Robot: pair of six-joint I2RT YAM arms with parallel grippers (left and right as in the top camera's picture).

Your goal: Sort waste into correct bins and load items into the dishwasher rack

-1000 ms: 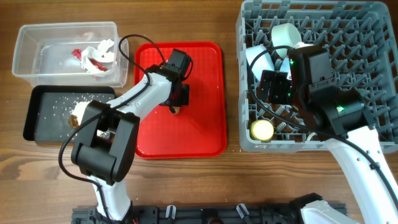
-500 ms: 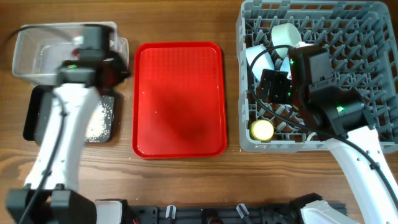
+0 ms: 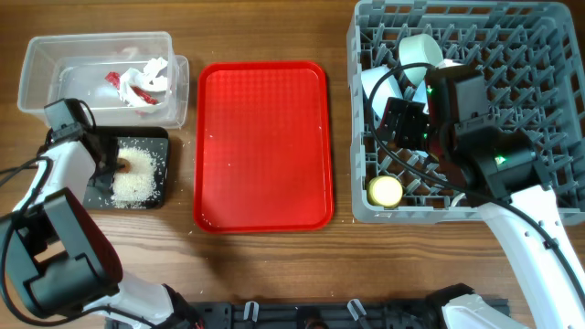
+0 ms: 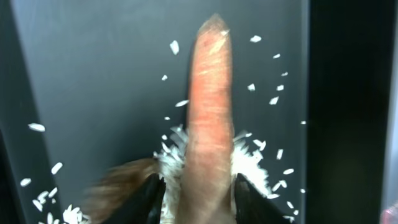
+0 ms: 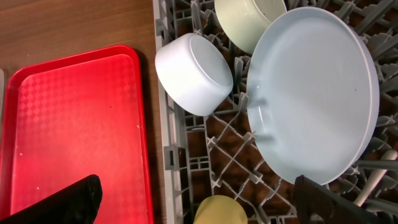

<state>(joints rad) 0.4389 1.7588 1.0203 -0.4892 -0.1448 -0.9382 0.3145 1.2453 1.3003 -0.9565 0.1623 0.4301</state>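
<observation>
My left gripper (image 3: 111, 166) (image 4: 200, 202) is opening and letting go of the brown-orange carrot-like stick (image 4: 208, 106) in the black tray (image 3: 155, 146) (image 4: 93, 74). A pile of rice (image 3: 137, 180) lies in that tray. A blurred dark brown scrap (image 4: 121, 186) lies beside my left finger. The red-and-white wrapper (image 3: 142, 80) lies in the clear tub (image 3: 55, 64). My right gripper (image 3: 395, 128) (image 5: 205, 205) is open and empty above the dishwasher rack (image 3: 512, 37) (image 5: 186, 155). The rack holds the plate (image 5: 314, 93), light blue bowl (image 5: 193, 73), green bowl (image 5: 249, 22) and yellow cup (image 3: 385, 190).
The flat red serving tray (image 3: 263, 146) (image 5: 68, 124) lies between the bins and the rack with nothing on it. A white spoon handle (image 5: 378, 177) shows at the rack's right side. My left arm covers the left part of the black tray.
My left arm left the red tray with the stick, swung past the clear tub and came down over the black tray. The right arm has barely moved.
</observation>
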